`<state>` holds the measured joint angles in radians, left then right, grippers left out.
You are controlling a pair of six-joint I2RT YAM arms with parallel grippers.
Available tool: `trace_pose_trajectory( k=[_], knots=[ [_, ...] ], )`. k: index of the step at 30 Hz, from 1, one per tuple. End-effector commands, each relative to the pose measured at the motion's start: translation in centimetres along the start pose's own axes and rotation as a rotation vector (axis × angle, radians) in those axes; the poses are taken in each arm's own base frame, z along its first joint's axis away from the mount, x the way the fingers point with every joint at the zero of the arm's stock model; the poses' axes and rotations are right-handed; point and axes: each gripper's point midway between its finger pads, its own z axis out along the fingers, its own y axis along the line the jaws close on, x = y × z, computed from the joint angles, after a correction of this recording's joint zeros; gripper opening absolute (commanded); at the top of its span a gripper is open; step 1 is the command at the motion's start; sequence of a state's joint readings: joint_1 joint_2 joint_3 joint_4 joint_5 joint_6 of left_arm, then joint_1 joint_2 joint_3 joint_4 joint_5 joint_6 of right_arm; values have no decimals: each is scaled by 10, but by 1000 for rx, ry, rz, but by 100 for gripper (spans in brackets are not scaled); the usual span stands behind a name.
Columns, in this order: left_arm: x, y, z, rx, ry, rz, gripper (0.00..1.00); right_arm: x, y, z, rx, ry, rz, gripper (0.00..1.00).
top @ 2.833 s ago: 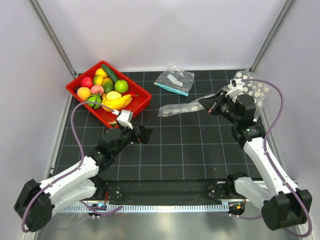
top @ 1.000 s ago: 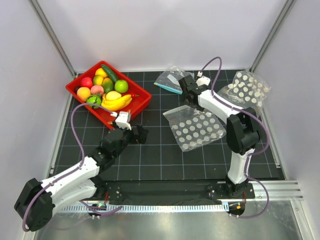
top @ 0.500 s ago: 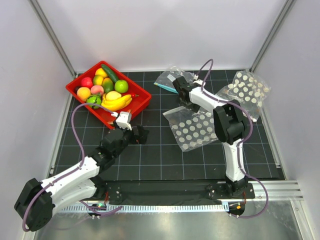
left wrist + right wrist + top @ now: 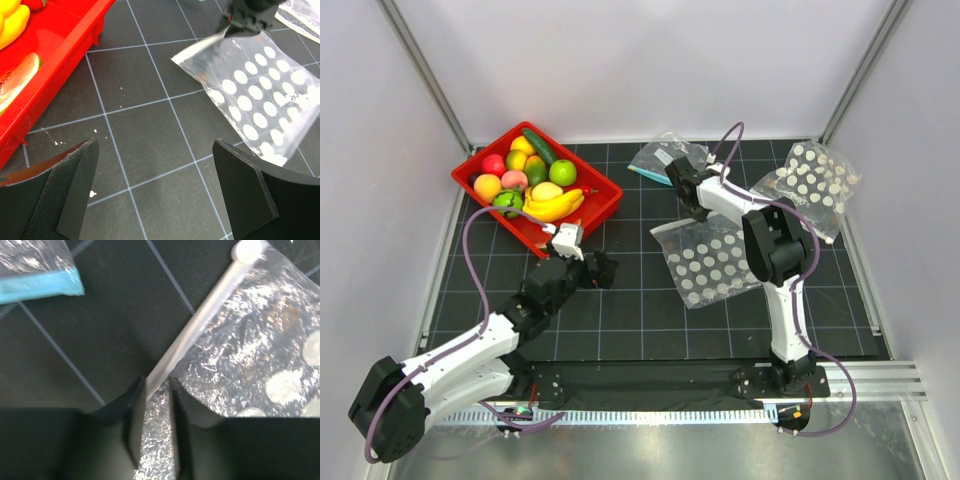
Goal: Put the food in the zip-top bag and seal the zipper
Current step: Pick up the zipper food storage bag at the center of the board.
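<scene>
**Item: zip-top bag** [image 4: 715,262]. Clear film printed with white dots. It lies flat on the black gridded mat [image 4: 640,330], right of centre and in front of the right arm, with nothing inside it. Its far-left corner is lifted slightly off the mat.

**Handling (judged).** Very light, limp and slick. It will probably fold or slide rather than keep its shape, and the mouth will not stand open unaided. The film looks too thin to grip reliably.

**Best hold (judged).** The zipper [image 4: 200,315], a stiffer clear ridge along the rim, is the one firm part. A pinch on it near a corner, with a second hold on the opposite lip, would likely be needed to spread the mouth.

**Right gripper** [image 4: 156,385]. Pinched on the zipper partway along the bag's far edge, with the jaws narrow and the ridge and film between them.

**Left gripper** [image 4: 160,195]. Spread wide and holding nothing. It hovers over bare mat between the bag and the tray.

**Food** [image 4: 535,185]. Bananas, green and orange fruits and a cucumber are heaped in the red tray [image 4: 590,212] at far left, well apart from the bag. None is loaded yet.

**Other stock.** A second dotted bag [image 4: 815,180] lies at the far right. An undotted bag [image 4: 668,160] with a teal strip lies just beyond the right gripper.
</scene>
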<state>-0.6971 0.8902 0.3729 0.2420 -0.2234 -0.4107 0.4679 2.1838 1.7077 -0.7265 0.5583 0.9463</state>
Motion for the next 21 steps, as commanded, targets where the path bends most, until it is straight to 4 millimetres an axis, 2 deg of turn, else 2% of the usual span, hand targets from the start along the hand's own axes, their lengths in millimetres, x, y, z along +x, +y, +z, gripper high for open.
trace_pose_trajectory(
  k=[1, 2, 3, 5, 6, 7, 8, 9, 10, 11, 13, 14, 15, 16, 19, 20, 21],
  knots=[
    [-27, -11, 1, 31, -69, -5, 100, -11, -5, -16, -43, -31, 34, 23],
    [-26, -11, 1, 32, -66, -6, 100, -4, -11, -15, -38, -17, 18, 6],
    [-27, -11, 1, 32, -67, -6, 100, -8, -12, -22, -54, -17, 21, 1],
    [-26, -12, 2, 35, -63, -4, 100, -2, -19, -26, -63, -7, 0, 1],
    [-27, -12, 2, 36, -64, -6, 100, -12, -13, -36, -116, -31, 21, 1],
    [-26, -11, 2, 33, -62, -4, 100, -10, -11, -43, -153, -20, 14, 1],
    [-26, -12, 2, 36, -61, -5, 100, -2, -18, -43, -165, -7, -23, 1],
    [-25, -12, 3, 37, -55, -3, 100, -6, -9, -49, -230, -19, -21, 1],
    [-25, -13, 3, 39, -56, -3, 100, -12, -6, -64, -289, -27, -23, 1],
    [-23, -15, 4, 48, -50, -2, 100, 1, -6, -67, -342, 12, -85, 1],
    [-22, -17, 6, 57, -39, 2, 100, -3, 0, -86, -436, 7, -109, 1],
    [-21, -18, 7, 60, -33, 1, 100, 10, 2, -93, -493, 53, -141, 1],
    [-21, -19, 8, 67, -29, 1, 100, 11, 3, -98, -533, 51, -173, 1],
    [-18, -20, 9, 69, -17, 5, 100, 21, 0, -100, -557, 77, -197, 1],
    [-17, -24, 12, 91, -7, 6, 100, 29, 7, -132, -730, 98, -244, 1],
    [-15, -27, 13, 102, 4, 6, 100, 33, 2, -140, -766, 96, -252, 1],
    [-15, -31, 14, 121, 9, 6, 100, 35, 8, -154, -850, 87, -278, 1]
  ],
)
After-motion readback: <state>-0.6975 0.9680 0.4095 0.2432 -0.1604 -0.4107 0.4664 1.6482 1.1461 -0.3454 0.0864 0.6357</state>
